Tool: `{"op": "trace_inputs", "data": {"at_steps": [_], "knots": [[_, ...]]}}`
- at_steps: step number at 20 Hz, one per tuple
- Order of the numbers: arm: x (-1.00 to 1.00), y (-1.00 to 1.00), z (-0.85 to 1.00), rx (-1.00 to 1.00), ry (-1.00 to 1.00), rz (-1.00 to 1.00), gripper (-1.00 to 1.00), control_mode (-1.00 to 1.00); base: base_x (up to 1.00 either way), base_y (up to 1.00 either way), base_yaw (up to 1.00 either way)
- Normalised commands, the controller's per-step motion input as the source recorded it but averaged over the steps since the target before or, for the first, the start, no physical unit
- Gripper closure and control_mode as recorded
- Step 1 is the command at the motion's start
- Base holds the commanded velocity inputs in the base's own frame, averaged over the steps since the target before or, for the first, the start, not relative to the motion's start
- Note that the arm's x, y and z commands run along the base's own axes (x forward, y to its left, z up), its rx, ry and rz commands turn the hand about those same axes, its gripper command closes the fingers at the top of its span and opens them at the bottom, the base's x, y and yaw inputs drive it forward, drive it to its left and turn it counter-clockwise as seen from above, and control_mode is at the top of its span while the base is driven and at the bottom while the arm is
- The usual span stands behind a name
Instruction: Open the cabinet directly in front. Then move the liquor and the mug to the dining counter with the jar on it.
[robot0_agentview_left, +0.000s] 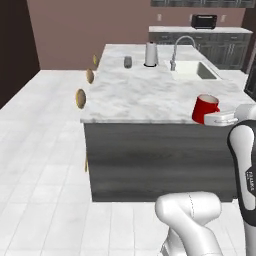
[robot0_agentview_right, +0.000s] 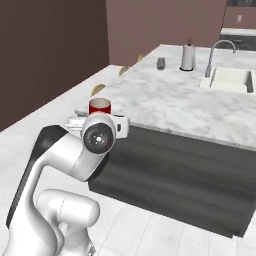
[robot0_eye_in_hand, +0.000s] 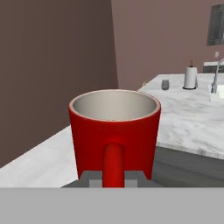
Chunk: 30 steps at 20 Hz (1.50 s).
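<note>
My gripper (robot0_eye_in_hand: 113, 178) is shut on the handle of the red mug (robot0_eye_in_hand: 114, 131), which it holds upright with the white inside showing. From the base views the mug (robot0_agentview_left: 204, 107) (robot0_agentview_right: 99, 105) hangs at the near edge of the dining counter (robot0_agentview_left: 140, 95) (robot0_agentview_right: 190, 107), with my gripper (robot0_agentview_left: 220, 119) just in front of it. Whether the mug's base touches the marble I cannot tell. The jar (robot0_agentview_left: 128, 61) (robot0_agentview_right: 160, 63) (robot0_eye_in_hand: 165, 84) stands far across the counter. Dark cabinet fronts (robot0_agentview_left: 200, 2) show along the top edge at the back wall. The liquor is out of view.
A white paper towel roll (robot0_agentview_left: 151, 54) stands right of the jar. Beyond it are the faucet (robot0_agentview_left: 180, 47) and the inset sink (robot0_agentview_left: 197, 71). Stools (robot0_agentview_left: 81, 98) line the island's left side. A toaster (robot0_agentview_left: 204, 21) sits on the back counter. White tiled floor lies left.
</note>
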Motion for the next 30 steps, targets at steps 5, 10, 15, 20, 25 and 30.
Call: {"op": "trace_inputs", "data": {"at_steps": [5, 10, 15, 20, 25, 30], "knots": [[0.0, 0.0, 0.0, 0.0, 0.0, 0.0, 1.0, 1.0, 0.37, 1.0, -0.1], [0.0, 0.0, 0.0, 0.0, 0.0, 0.0, 1.0, 1.0, 0.43, 1.0, -0.12], [0.0, 0.0, 0.0, 0.0, 0.0, 0.0, 1.0, 1.0, 0.47, 1.0, -0.1], [0.0, 0.0, 0.0, 0.0, 0.0, 0.0, 1.0, 1.0, 0.64, 1.0, -0.11], [0.0, 0.0, 0.0, 0.0, 0.0, 0.0, 1.0, 1.0, 0.81, 1.0, -0.11], [0.0, 0.0, 0.0, 0.0, 0.0, 0.0, 1.0, 1.0, 1.0, 1.0, -0.13]]}}
